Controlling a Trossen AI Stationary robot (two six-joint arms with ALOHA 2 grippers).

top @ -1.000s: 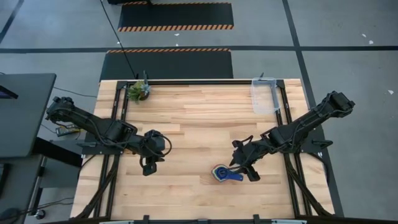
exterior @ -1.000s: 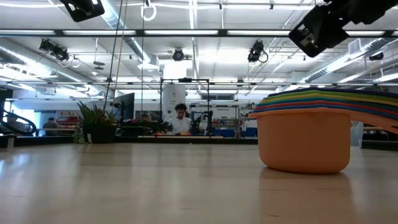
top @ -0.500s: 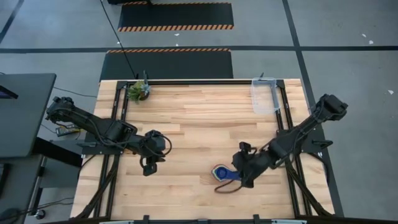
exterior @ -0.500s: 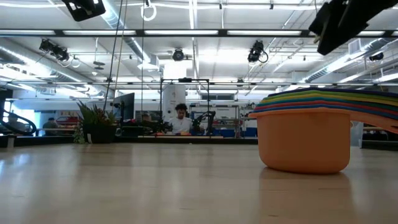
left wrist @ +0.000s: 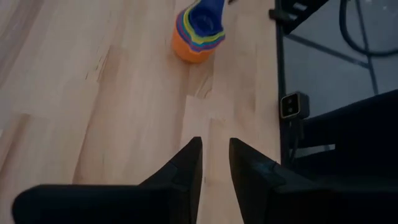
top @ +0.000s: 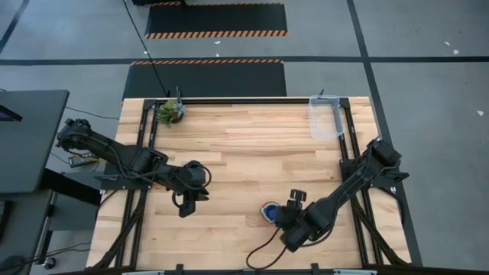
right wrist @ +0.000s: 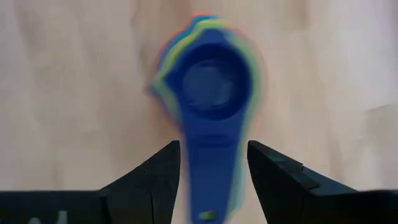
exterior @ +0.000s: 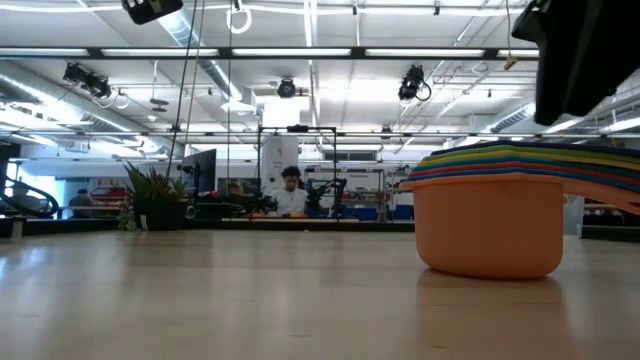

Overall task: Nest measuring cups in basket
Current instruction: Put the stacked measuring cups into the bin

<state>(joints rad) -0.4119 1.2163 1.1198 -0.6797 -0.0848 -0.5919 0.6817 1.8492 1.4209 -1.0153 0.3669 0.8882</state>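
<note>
The measuring cups (top: 268, 211) stand nested in one stack on the table near its near edge, the orange one lowest (exterior: 490, 230) and the dark blue one on top (right wrist: 214, 81). Their handles (right wrist: 212, 168) lie stacked and point toward my right gripper. My right gripper (right wrist: 212, 163) is open above the stack, one finger on either side of the handles; I see no touch. It also shows in the high view (top: 284, 220). My left gripper (left wrist: 215, 146) hangs over the table's left part, open by a narrow gap and empty. The clear basket (top: 324, 116) stands at the far right corner.
A small potted plant (top: 171, 111) stands at the far left corner. Bare wood lies between the stack and the basket. The table's right frame rail (top: 348, 145) runs beside the basket. A person sits far back in the room (exterior: 291, 190).
My right gripper has swung toward the table's near edge and a little left, turning until it stands over the handles of the stacked cups. The stack has stayed where it was.
</note>
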